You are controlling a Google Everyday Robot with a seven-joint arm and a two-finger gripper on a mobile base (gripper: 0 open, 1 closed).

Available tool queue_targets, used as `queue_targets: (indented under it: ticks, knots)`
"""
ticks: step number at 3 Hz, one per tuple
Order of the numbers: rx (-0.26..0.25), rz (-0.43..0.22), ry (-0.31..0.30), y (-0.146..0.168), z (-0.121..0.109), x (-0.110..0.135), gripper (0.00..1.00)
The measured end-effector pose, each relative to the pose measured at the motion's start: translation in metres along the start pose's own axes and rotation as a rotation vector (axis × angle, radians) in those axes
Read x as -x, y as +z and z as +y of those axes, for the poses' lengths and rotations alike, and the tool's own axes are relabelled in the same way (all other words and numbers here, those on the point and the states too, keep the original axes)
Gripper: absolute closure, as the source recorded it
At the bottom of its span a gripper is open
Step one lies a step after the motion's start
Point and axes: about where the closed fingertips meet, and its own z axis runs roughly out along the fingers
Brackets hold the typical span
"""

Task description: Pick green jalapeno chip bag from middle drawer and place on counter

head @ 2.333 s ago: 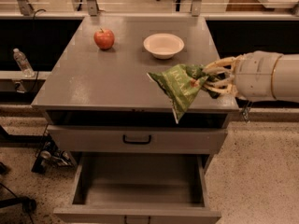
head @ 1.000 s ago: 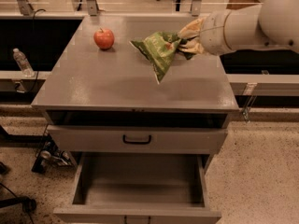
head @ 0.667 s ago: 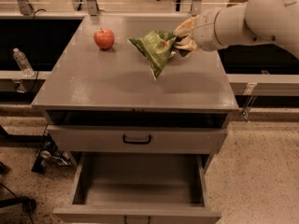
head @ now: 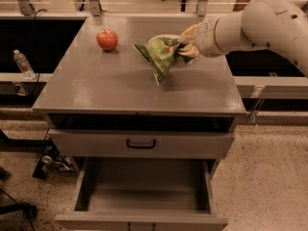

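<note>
The green jalapeno chip bag (head: 160, 55) hangs by its top corner over the back middle of the counter (head: 106, 88). Its lower tip points down, close to the surface. My gripper (head: 186, 45) reaches in from the right at the end of the white arm and is shut on the bag's upper right edge. Below the counter's front, the middle drawer (head: 144, 189) is pulled out, showing a bare grey floor.
A red apple (head: 107, 39) sits on the counter's back left, left of the bag. A drawer front with a black handle (head: 141, 143) is above the open drawer. A water bottle (head: 23, 64) stands on the ledge at the far left.
The gripper has carried the bag from the counter's right front edge leftward and toward the back. Over the last half second it has barely shifted.
</note>
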Motion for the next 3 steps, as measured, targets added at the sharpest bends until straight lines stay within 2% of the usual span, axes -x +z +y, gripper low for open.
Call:
queue_targets:
  ticks: [2,3]
  knots:
    - [0.037,0.021,0.050,0.009,0.028,-0.015,1.00]
    - [0.040,0.019,0.049,0.010,0.029,-0.013,0.82]
